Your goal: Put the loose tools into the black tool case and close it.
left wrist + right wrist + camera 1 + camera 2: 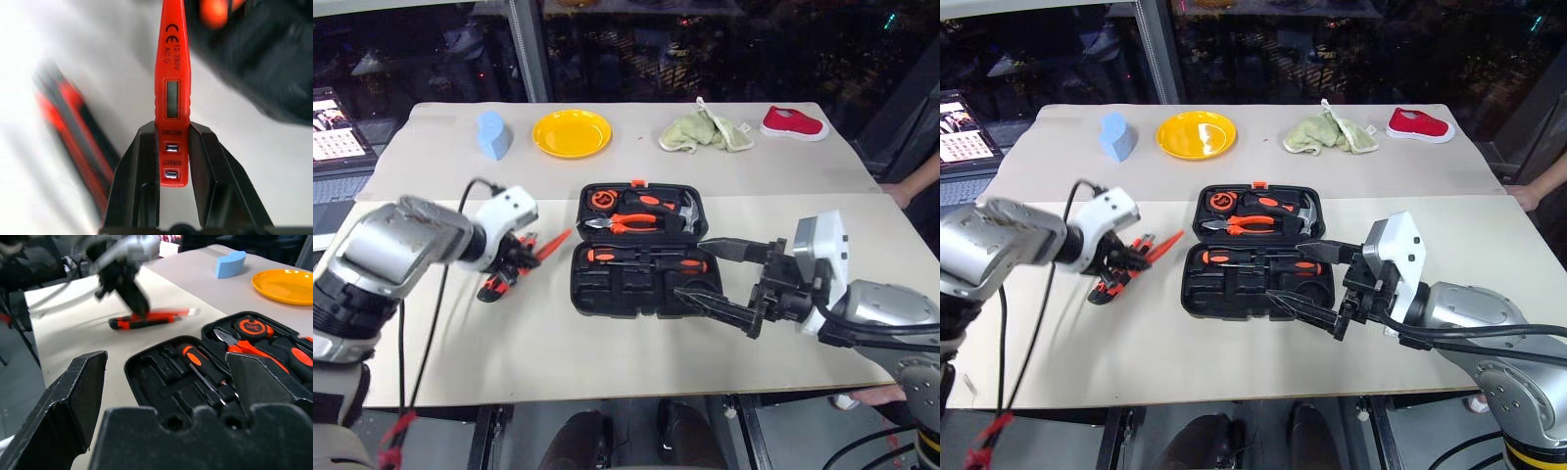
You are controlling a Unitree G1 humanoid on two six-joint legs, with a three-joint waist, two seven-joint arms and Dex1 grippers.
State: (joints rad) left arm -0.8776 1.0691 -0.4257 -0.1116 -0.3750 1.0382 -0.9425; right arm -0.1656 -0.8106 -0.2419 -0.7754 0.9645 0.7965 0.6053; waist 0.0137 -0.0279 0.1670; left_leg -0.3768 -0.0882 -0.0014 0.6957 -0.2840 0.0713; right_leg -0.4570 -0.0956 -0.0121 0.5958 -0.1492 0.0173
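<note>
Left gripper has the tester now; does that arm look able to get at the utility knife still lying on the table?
Probably not yet. The left gripper is shut on the slim orange tester, so its fingers are taken. The utility knife lies right beneath it on the table, nothing covering it.

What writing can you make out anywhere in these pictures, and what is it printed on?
"CE", on the slim orange tester screwdriver that the left gripper pinches.
"12-250V AC", beside it on the tester.
"DIRECT", by a button near its end.
A second button label there, too blurred to read.
Print on the orange tape measure in the black tool case, too small.
</note>
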